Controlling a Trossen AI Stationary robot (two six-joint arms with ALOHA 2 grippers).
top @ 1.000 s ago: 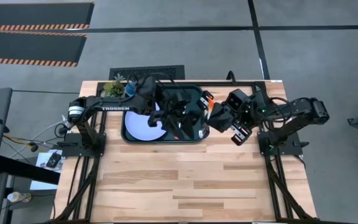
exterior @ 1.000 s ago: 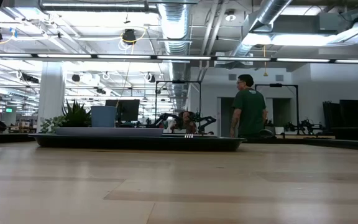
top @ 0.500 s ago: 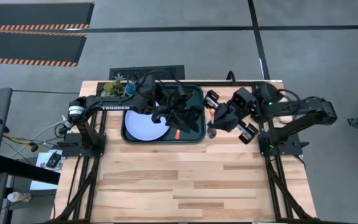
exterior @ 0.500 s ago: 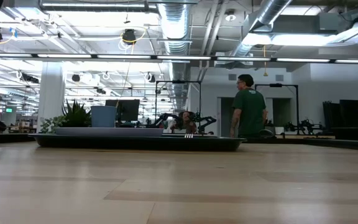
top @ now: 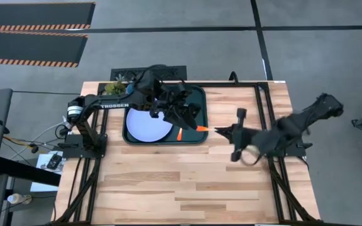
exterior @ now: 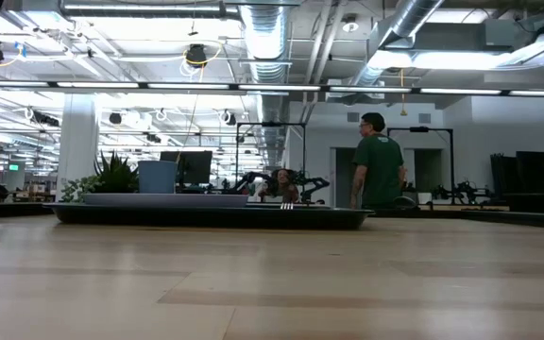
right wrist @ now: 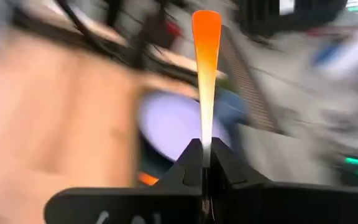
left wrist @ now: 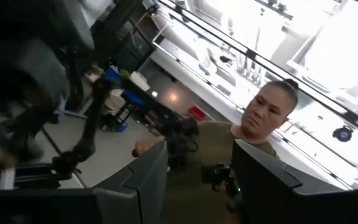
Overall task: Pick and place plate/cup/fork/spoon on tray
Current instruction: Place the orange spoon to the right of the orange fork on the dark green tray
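The dark green tray [top: 200, 139] lies at the table's far middle. The lavender plate [top: 143, 127] lies flat in its left half. The fork lies in the tray, with its orange handle [top: 180, 134] and its tines [exterior: 287, 204] showing. The blue cup [exterior: 157, 177] stands at the tray's far left; my left arm hides it from above. My left gripper [top: 184, 107] [left wrist: 197, 186] is open and empty over the tray. My right gripper [top: 224, 131] [right wrist: 202, 149] is shut on the spoon's orange handle [top: 201, 128], just right of the tray. The spoon's bowl is hidden. My right gripper pinches the spoon between its two fingers, where the orange handle narrows [right wrist: 204, 138]. The handle runs on along the fingers and sticks out past their tips, its free end [right wrist: 206, 25] toward the tray. The fingers hide the metal end. The spoon is off the table.
A small potted plant [top: 114, 88] stands at the table's far left corner, beside the tray. Bare wooden table [top: 187, 182] spreads over the whole near half. A person in a green shirt [exterior: 378, 161] stands in the room beyond.
My right arm has swung fast from beside the tray's right rim toward the near and right, and has turned. It now reaches in level from the right with the orange handle toward the tray. My left arm has drawn slightly toward the far edge over the tray.
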